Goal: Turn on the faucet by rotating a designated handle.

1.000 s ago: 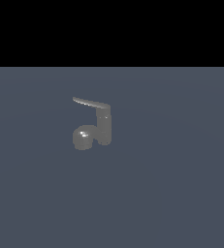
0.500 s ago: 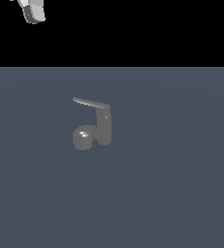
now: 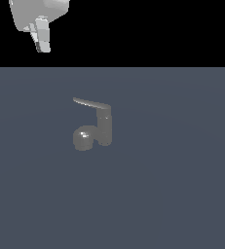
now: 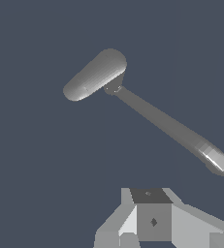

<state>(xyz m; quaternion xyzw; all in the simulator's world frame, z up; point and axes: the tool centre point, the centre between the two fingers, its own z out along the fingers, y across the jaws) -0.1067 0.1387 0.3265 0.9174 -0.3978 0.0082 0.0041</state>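
Observation:
The faucet [image 3: 103,127] is a small dull-grey fixture standing on the grey floor, with a rounded spout [image 3: 83,138] low on the exterior view's left. Its handle [image 3: 90,103] is a thin lever reaching from the top of the body toward the exterior view's left. My gripper [image 3: 43,46] hangs high above and well to the exterior view's left of the faucet, touching nothing. From this side its fingers [image 3: 43,33] overlap, so the gap between them does not show. The wrist view looks down on the broad spout [image 4: 95,75] and the long handle arm [image 4: 181,133], with the gripper [image 4: 152,222] at the picture's edge.
A flat grey floor [image 3: 172,194] spreads all around the faucet. Nothing else stands on it in either view.
The gripper was out of the picture a second ago. It has come down into the exterior view's upper left corner and shows more of itself now. The faucet has not moved.

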